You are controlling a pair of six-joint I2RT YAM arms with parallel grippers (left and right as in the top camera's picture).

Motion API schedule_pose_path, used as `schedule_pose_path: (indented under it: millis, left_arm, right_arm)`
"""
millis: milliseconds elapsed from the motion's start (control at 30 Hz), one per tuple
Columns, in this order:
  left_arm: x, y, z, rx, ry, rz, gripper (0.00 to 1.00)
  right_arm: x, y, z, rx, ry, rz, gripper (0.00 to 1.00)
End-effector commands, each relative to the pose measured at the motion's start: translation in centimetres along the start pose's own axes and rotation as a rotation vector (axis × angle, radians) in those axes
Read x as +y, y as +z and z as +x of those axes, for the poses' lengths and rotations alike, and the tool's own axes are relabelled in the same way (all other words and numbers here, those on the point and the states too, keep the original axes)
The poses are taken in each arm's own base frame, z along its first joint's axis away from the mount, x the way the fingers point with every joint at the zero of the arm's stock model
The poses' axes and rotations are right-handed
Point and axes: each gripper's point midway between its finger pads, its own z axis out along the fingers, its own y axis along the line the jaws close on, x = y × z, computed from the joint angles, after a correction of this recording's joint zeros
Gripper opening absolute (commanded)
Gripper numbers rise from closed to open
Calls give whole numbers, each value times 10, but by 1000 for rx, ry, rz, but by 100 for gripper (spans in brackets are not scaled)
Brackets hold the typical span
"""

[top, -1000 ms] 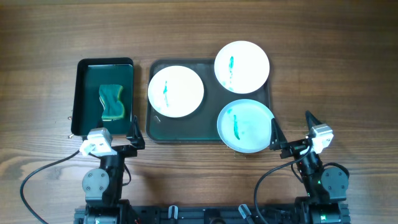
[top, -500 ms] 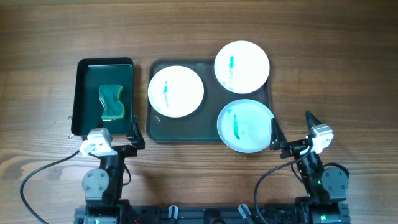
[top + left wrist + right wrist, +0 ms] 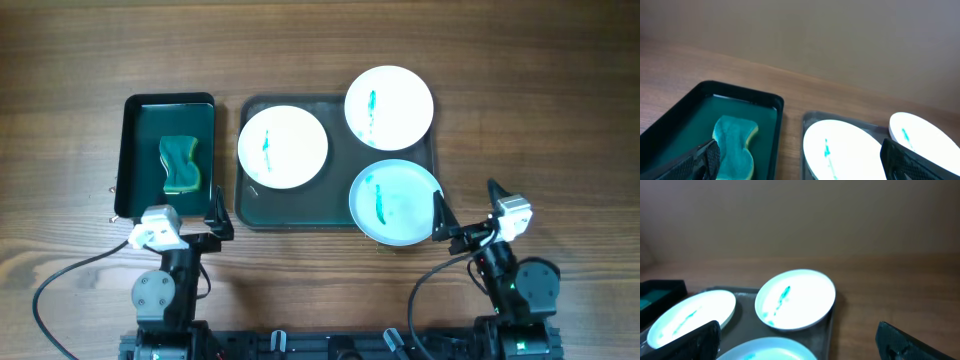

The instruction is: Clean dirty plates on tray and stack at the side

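Right end effector [image 3: 463, 190] slightly leftward

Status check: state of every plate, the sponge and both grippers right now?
Left plate: dirty, teal smear, on tray.
Far right plate: dirty, teal smear, on tray.
Near right plate: dirty, teal smear, on tray.
Sponge: lying in small tray, untouched.
Left gripper: open, empty.
Right gripper: open, empty.

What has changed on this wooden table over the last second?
The right gripper edged slightly left, toward the dark grey tray; it grasped nothing. The left gripper, the three white round plates streaked with teal, and the green sponge in its black tray stayed put.
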Motion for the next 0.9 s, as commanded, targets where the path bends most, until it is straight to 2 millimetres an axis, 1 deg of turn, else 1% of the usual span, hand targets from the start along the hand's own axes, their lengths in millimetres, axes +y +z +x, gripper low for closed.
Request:
schedule_pose_path:
  millis: [0, 33, 67, 133, 167, 200, 233, 300, 367, 400, 433, 467, 500, 533, 567, 600, 633, 667, 700, 733, 767, 800, 867]
  left_arm:
    - [-15, -3, -34, -10, -4, 31, 100]
    - [-17, -2, -41, 0, -4, 29, 100]
    - [-20, 1, -52, 31, -4, 21, 100]
    - [-29, 10, -65, 106, 24, 27, 100]
    - [-35, 18, -74, 179, 48, 33, 100]
    - [-37, 23, -79, 220, 47, 22, 100]
    - [-40, 33, -88, 296, 46, 3, 100]
    - [-43, 47, -98, 429, 42, -32, 100]
    - [-45, 59, -105, 589, 37, -71, 100]
    - [-47, 65, -108, 692, 34, -98, 100]
    - [-47, 71, -110, 763, 31, -117, 100]
    - [-48, 82, -112, 829, 29, -135, 100]
    - [-48, 91, -110, 846, 29, -139, 100]
    - [-46, 96, -105, 859, 28, -144, 100]
    - [-45, 103, -101, 867, 28, -145, 100]
    - [-44, 106, -96, 879, 28, -148, 100]
    - [-43, 109, -93, 885, 27, -150, 100]
    - [-44, 112, -94, 873, 19, -147, 100]
    - [-46, 113, -95, 872, 14, -135, 100]
    - [-44, 113, -95, 869, 17, -147, 99]
    - [-40, 113, -95, 871, 14, -160, 90]
    - [-34, 113, -93, 879, -18, -191, 88]
    - [-20, 111, -87, 902, -45, -256, 88]
  right_arm:
    - [17, 2, -39, -6, 0, -72, 100]
    - [20, 4, -47, 16, 4, -84, 100]
    - [24, 11, -59, 64, 17, -102, 100]
    - [26, 23, -72, 156, 44, -106, 100]
    - [24, 34, -78, 258, 73, -93, 100]
    - [23, 40, -81, 325, 92, -83, 100]
    - [22, 47, -83, 424, 116, -70, 100]
    - [19, 60, -86, 597, 97, -68, 100]
    - [17, 71, -89, 693, 100, -67, 100]
    - [15, 83, -88, 719, 123, -63, 100]
    - [15, 90, -83, 731, 189, -47, 100]
    - [21, 99, -74, 757, 243, -93, 100]
    - [31, 104, -72, 763, 264, -149, 99]
    - [42, 109, -67, 776, 284, -207, 94]
    - [52, 117, -56, 811, 334, -219, 84]
    - [59, 123, -47, 840, 368, -214, 81]
    - [67, 130, -36, 874, 406, -205, 77]
    - [79, 140, -22, 918, 437, -207, 72]
    - [90, 154, -5, 976, 456, -196, 67]
    - [100, 165, 9, 1024, 453, -188, 63]
    - [107, 175, 21, 1056, 448, -171, 61]
    - [115, 189, 38, 1097, 435, -134, 57]
    - [127, 211, 65, 1146, 401, -79, 56]
